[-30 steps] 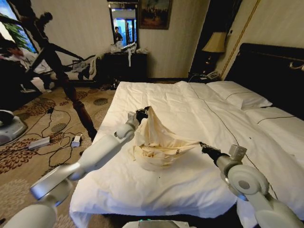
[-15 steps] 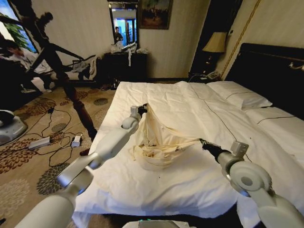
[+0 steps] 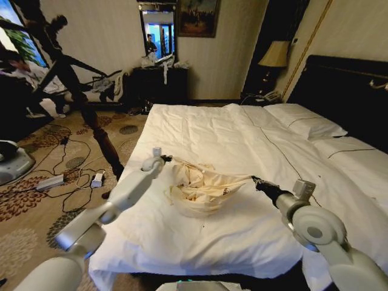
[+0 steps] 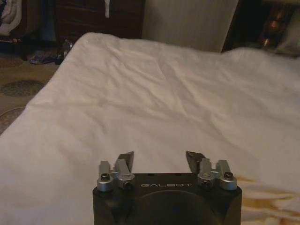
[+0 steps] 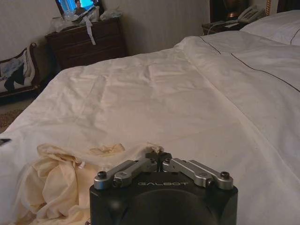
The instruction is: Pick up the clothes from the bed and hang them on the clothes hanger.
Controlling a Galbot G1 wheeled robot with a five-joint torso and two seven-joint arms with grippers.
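Barely started tbh: cream top (image 3: 203, 188) sits crumpled mid-frame on the bed (image 3: 242, 130). Right gripper (image 3: 256, 180) is pinching its edge, left gripper (image 3: 165, 159) is spread open and empty, nothing hung.

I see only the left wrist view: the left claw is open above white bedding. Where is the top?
Observer: The top lies crumpled on the bed, just to the right of the left claw.
Operator: Does the right claw hold something?
Observer: Yes. The right claw is shut on an edge of the top.
Operator: Is the top in the air?
Observer: Mostly not. The heap rests on the bed, and one strip stretches toward the right claw.
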